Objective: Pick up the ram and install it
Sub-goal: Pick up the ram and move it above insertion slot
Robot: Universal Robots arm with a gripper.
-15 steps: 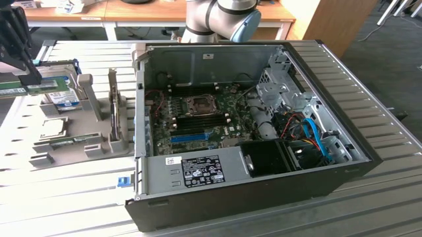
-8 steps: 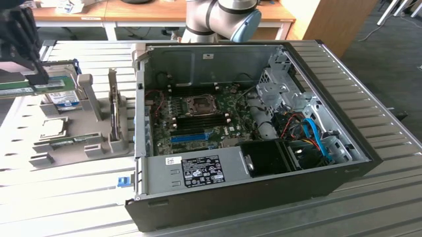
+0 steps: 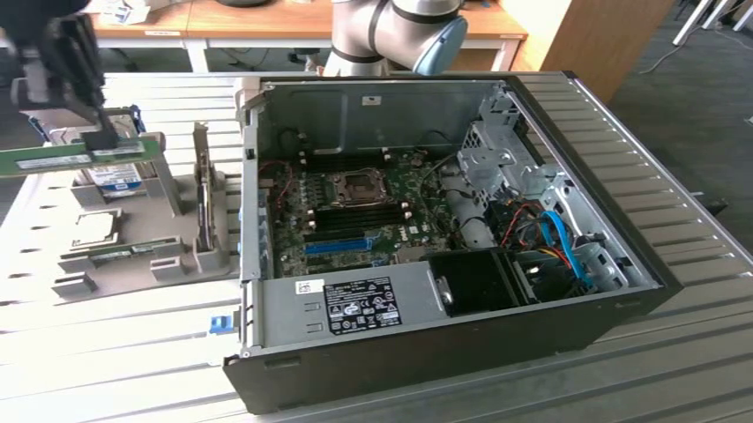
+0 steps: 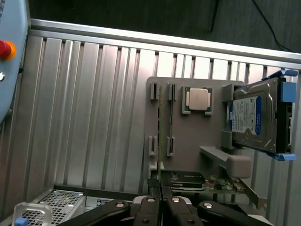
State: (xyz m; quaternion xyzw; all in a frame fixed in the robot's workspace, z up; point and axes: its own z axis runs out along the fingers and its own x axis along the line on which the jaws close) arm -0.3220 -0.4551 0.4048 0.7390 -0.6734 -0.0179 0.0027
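The gripper (image 4: 160, 200) has its fingers (image 4: 149, 208) pinched on the ram (image 3: 65, 159). It holds the ram level above the parts tray (image 3: 130, 264) at the exterior view's left, with the long axis running left to right. The motherboard (image 3: 353, 207) inside the open computer case (image 3: 471, 352) lies well apart, to the right.

The arm (image 3: 394, 31) reaches toward the exterior view's left, wrist raised. The gripper (image 3: 101, 137) points down, jaws closed tight on the ram (image 3: 59, 159) from above.
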